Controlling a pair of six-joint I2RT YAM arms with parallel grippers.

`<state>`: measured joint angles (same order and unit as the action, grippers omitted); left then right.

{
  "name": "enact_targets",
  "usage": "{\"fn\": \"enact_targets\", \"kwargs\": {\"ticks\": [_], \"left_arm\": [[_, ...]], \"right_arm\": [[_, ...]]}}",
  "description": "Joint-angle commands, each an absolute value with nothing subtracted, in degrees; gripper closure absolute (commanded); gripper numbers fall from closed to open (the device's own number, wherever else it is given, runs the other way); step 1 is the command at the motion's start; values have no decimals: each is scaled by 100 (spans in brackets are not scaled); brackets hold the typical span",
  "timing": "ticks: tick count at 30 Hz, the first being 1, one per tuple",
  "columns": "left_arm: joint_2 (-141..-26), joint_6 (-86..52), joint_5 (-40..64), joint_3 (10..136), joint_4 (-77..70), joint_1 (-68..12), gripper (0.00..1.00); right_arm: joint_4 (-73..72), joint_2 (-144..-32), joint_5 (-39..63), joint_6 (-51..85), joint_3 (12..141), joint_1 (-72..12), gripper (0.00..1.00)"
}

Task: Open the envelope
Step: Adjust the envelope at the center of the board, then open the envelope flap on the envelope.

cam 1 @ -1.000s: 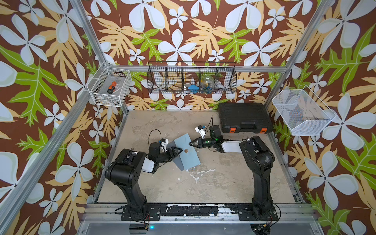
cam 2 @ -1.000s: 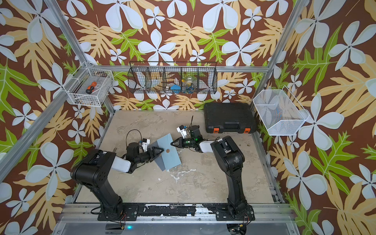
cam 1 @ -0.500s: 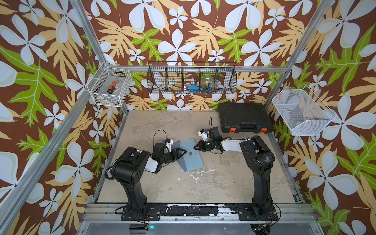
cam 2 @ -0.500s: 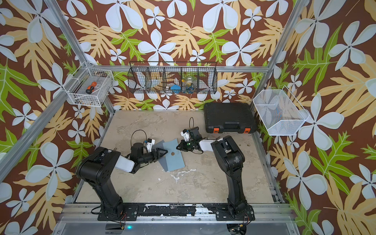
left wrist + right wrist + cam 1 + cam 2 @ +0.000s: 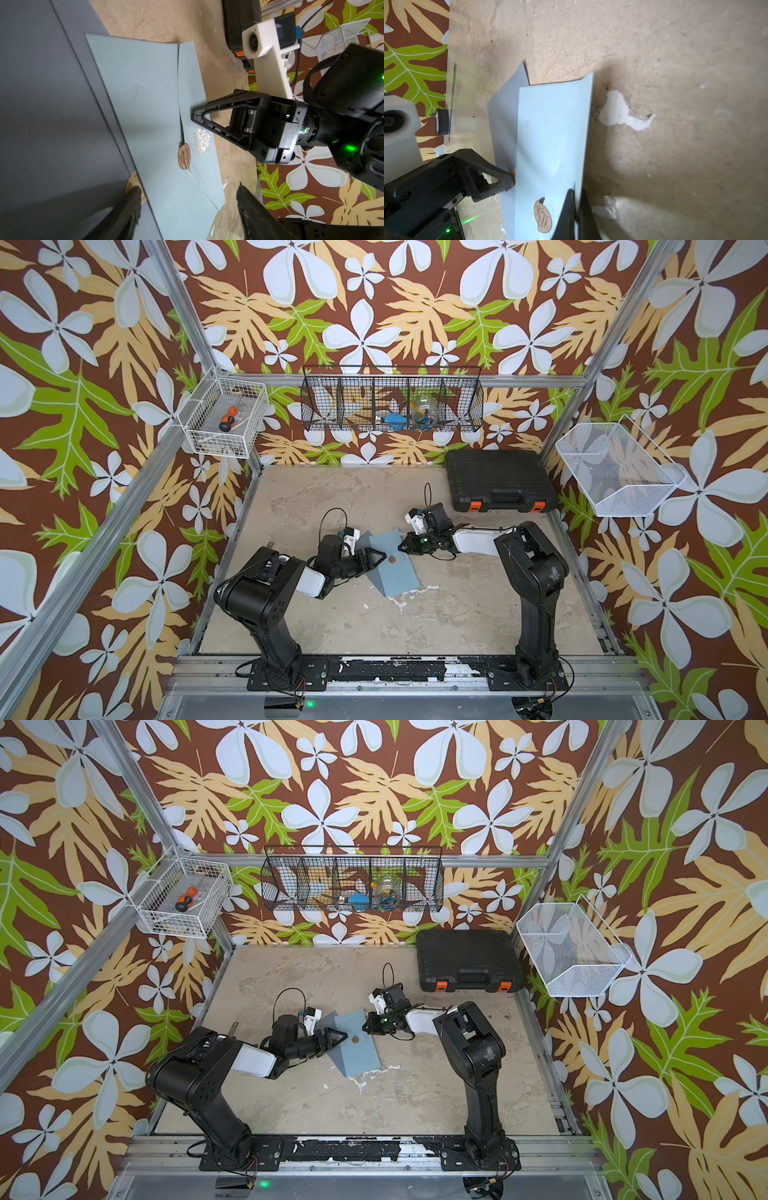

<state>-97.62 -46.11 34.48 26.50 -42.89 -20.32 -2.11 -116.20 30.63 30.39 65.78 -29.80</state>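
The light blue envelope [image 5: 392, 568] lies mid-table, seen in both top views [image 5: 358, 1050], with a round brown seal [image 5: 184, 156] on its front. A darker grey envelope lies partly under it, to the left. My right gripper [image 5: 576, 209] is shut on the envelope's right edge, close to the seal [image 5: 543, 218]. My left gripper [image 5: 187, 207] is open at the envelope's left side. One of its fingers [image 5: 504, 182] touches the grey envelope at a second brown sticker [image 5: 134, 186]; the other hangs over the table. In a top view the two grippers' tips [image 5: 380, 556] [image 5: 402, 547] face each other across the envelope.
A black tool case [image 5: 500, 481] lies at the back right of the table. On the walls hang a white wire basket [image 5: 226, 423] with a screwdriver, a long black wire basket [image 5: 392, 400] and a white mesh basket [image 5: 619, 472]. White chipped patches [image 5: 618, 112] mark the tabletop [image 5: 436, 614].
The envelope has shifted a little to the right and toward the front, along with both grippers. It now lies flatter. The left arm has reached further toward it.
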Motion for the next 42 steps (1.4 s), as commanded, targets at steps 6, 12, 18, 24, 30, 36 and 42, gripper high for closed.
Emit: {"fn": "enact_targets", "kwargs": {"ticks": [6,12,18,24,30,36,42], "left_arm": [[-9029,-4430,3016,2876,-3064,-2039,21],[-8338,-4392,3071,2968,-3077,-1946,19],[-8101,-4514,3800,2973,-3842,-1758,17],[-8402,-5233,4792,2921,-5446,-1760,17],[-8636,-5681,5113,2942,-6400,-1749,22],[-8793,-5985,5301,3111,-6962,-1749,32],[-8867,-6098,5355,3125,-7187,-1749,46]], "right_arm": [[-99,-10974,2898,3012,6426,-3007,100],[-1271,-10097,3946,3391,5829,-2783,100],[-2094,-9416,4867,3404,5376,-2464,100],[-2945,-9069,5608,3746,5079,-2216,100],[-3272,-8939,6156,3794,5018,-2066,100],[-3343,-8991,6470,3761,5080,-2065,100],[-3353,-9034,6502,3735,5106,-2065,100]]}}
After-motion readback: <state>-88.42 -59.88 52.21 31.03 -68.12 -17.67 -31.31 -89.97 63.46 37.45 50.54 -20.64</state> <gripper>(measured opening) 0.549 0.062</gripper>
